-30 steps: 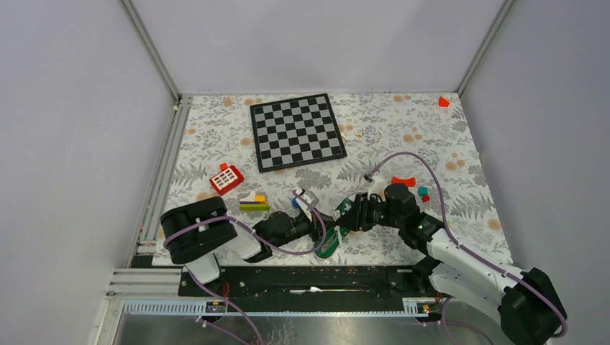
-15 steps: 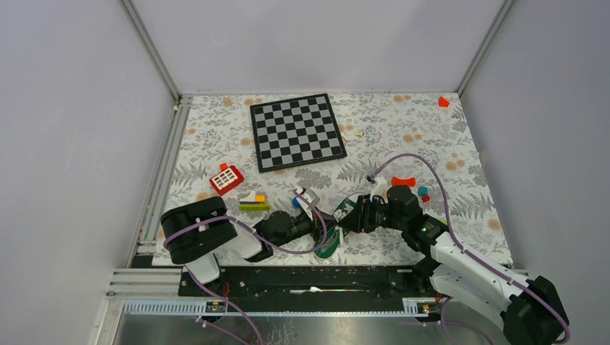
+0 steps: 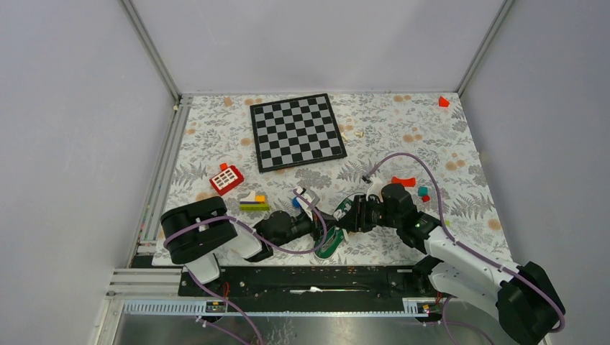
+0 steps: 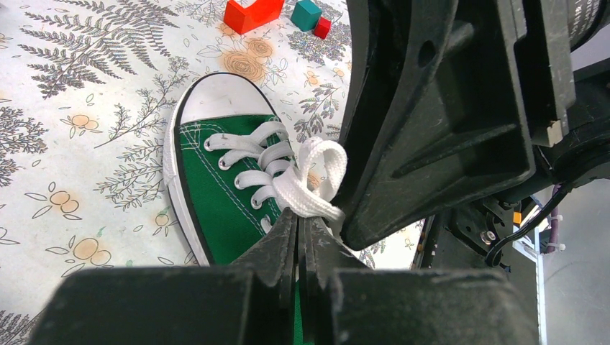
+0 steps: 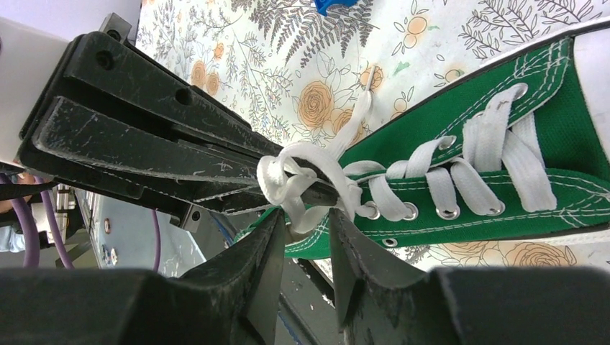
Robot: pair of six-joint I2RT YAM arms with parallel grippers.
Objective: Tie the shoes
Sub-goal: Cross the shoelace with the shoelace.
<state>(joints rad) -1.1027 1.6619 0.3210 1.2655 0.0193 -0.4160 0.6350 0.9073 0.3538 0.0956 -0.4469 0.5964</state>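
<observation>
The green sneaker (image 3: 329, 246) lies near the table's front edge between the two arms, with its white toe cap (image 4: 216, 97) pointing away from the left wrist camera. My left gripper (image 4: 298, 215) is shut, and a loop of the white lace (image 4: 311, 180) is pinched at its tips above the eyelets. In the right wrist view that lace (image 5: 291, 180) is wound round the left fingers (image 5: 216, 169). My right gripper (image 5: 302, 219) is open, its jaws standing on either side of a hanging strand of the lace beside the shoe (image 5: 503, 194). From above, both grippers (image 3: 337, 218) meet over the shoe.
A chessboard (image 3: 297, 131) lies at the back centre. A red keypad toy (image 3: 226, 179), stacked bricks (image 3: 253, 203) and a blue block (image 3: 296, 200) sit to the left of the shoe. A red piece (image 3: 405, 181) and a teal cube (image 3: 423, 191) sit to its right.
My right wrist has shifted slightly back and forth at the shoe. The left arm and the shoe have stayed put.
</observation>
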